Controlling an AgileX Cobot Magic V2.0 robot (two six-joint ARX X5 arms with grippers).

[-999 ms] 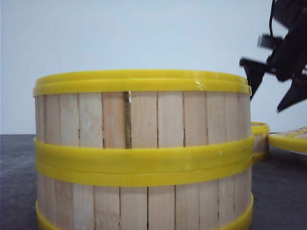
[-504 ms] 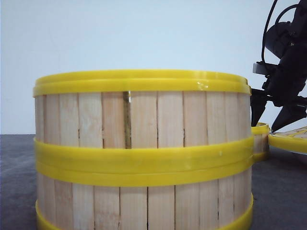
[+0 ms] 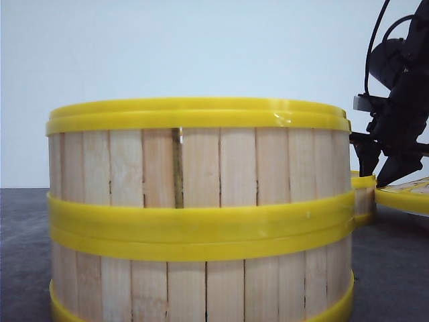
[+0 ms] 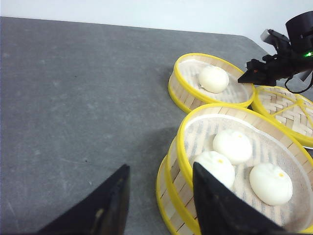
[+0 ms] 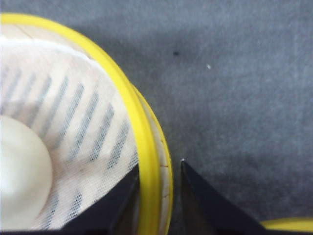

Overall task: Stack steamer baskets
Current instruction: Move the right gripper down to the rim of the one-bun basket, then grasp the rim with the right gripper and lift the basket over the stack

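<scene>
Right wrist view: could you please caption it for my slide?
Open right hand straddling the yellow-banded rim of the round wooden-slat steamer basket.

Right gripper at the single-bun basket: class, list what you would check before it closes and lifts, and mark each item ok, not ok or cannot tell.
1. Right gripper straddles the rim of the single-bun basket, one finger inside, one outside: ok.
2. Jaws open, not yet clamped on the rim: ok.
3. Inner finger clear of the bun: ok, a gap shows in the right wrist view.
4. Two-basket stack sits square, with three buns in the top basket: ok.
5. Left gripper open and holding nothing, out of the right arm's way: ok.
6. Lid clear of the lift path: cannot tell.
</scene>
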